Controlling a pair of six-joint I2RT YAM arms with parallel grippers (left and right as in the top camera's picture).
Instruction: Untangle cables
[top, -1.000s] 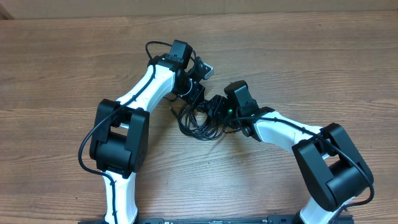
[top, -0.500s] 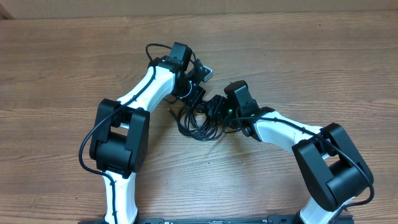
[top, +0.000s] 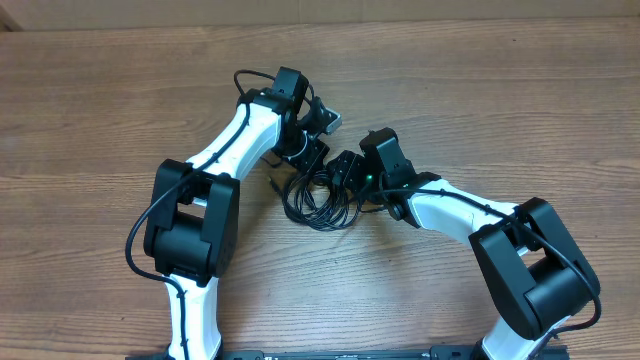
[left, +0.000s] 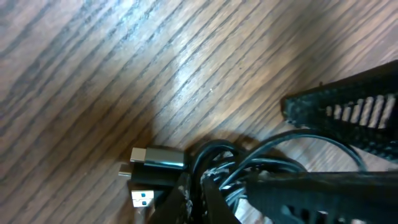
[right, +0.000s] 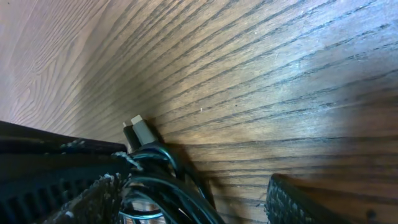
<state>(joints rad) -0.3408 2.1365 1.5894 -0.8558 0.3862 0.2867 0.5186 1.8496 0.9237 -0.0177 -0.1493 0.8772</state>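
My left tool (top: 314, 150) is closed down tight on the cables (top: 318, 202), gripping the upper edge of the bunch. In its wrist view the thin, glossy black cords curve in smooth arcs past my ribbed black finger (left: 348, 109) and crowd together against the lower one. Three plugs fan out to the left of that knot: a flat grey metal plug (left: 159, 155) with rounded corners, a second one just below it that is partly hidden, and a squared plug with a blue insert (left: 142, 198).

My right tool (top: 347, 168) stands with its fingers well apart and has hold of nothing. Bare wood shows in the gap, and the cords press against its coarse, ridged left finger (right: 68, 190). A small silver plug end (right: 137, 130) pokes up from that side of the bundle.

The cables lie in loose overlapping loops on the tabletop (top: 100, 100), between my two tools. The tabletop is brown wood with long, streaky grain and a dull sheen.
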